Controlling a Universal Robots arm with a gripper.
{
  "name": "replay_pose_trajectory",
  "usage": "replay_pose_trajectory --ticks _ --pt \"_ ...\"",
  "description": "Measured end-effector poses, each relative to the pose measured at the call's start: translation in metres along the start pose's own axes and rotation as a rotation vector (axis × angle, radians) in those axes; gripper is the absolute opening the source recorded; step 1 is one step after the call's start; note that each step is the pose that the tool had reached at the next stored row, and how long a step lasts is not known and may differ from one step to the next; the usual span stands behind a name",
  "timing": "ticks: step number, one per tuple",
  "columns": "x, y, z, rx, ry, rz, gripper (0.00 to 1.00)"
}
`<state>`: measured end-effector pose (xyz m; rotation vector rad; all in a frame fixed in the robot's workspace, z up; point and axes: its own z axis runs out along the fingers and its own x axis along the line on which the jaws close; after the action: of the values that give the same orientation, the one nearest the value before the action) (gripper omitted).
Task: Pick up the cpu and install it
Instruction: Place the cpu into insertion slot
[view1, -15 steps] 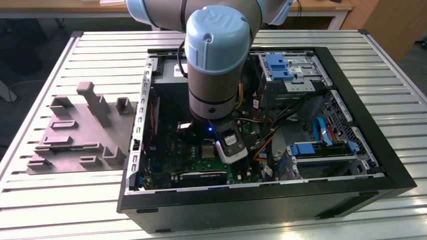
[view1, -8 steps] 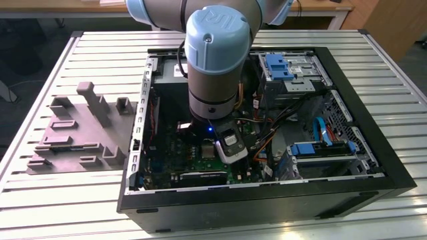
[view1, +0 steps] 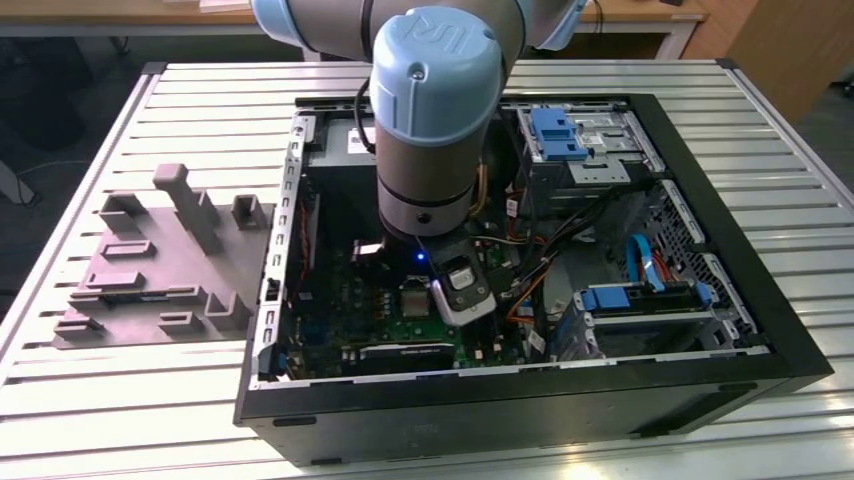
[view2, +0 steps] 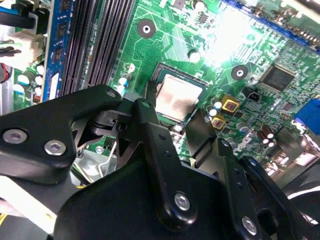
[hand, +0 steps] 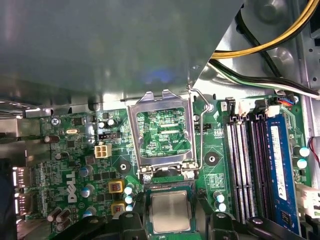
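Note:
The cpu (hand: 170, 212), a flat square chip with a pale silver top, lies in the black socket of the green board (hand: 75, 165) inside the open computer case (view1: 747, 300). It also shows in the second wrist view (view2: 178, 97) and the exterior view (view1: 416, 299). My gripper (hand: 172, 221) hangs low over it, open, with one black finger (view2: 146, 120) on each side of the chip and a small gap to its edges. The socket's metal frame (hand: 162, 132) is flipped up beside the socket.
The grey power-supply box (hand: 100, 45) stands close behind the socket, with yellow and black cables (hand: 260, 45) beside it. Memory slots (hand: 250, 165) run alongside. A grey moulded tray (view1: 160, 265) sits on the slatted table at the exterior view's left. Drive bays with blue clips (view1: 641, 295) fill the case's other side.

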<state>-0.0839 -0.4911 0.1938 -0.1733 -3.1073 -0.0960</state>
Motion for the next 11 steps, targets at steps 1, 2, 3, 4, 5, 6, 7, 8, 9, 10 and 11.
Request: replay_pose_trajectory --ticks 1,2,3,4,5,6,7,8,9,10,11 --pt "0.0001 -0.0002 -0.0002 0.0005 0.0002 0.0 0.51" --pt "0.0001 -0.0006 -0.0003 0.0006 0.0003 -0.001 0.51" --pt "0.0 -0.0008 -0.0003 0.0006 0.0004 -0.004 0.51" --pt "0.0 -0.0008 -0.0002 0.0006 0.0007 -0.009 0.51" --pt "0.0 -0.001 -0.0002 0.0007 0.0009 -0.014 0.51" --pt "0.0 -0.0012 -0.0001 0.0007 0.0012 -0.019 0.51" --pt "-0.0001 -0.0013 0.0001 0.0007 0.0014 -0.024 0.51" --pt "-0.0001 -0.0014 0.0004 0.0007 0.0017 -0.026 0.57" --pt "-0.0001 -0.0014 0.0009 0.0008 0.0018 -0.028 0.57" --pt "-0.0001 -0.0014 0.0016 0.0009 0.0018 -0.028 0.57" --pt "-0.0002 -0.0014 0.0024 0.0008 0.0018 -0.029 0.64"
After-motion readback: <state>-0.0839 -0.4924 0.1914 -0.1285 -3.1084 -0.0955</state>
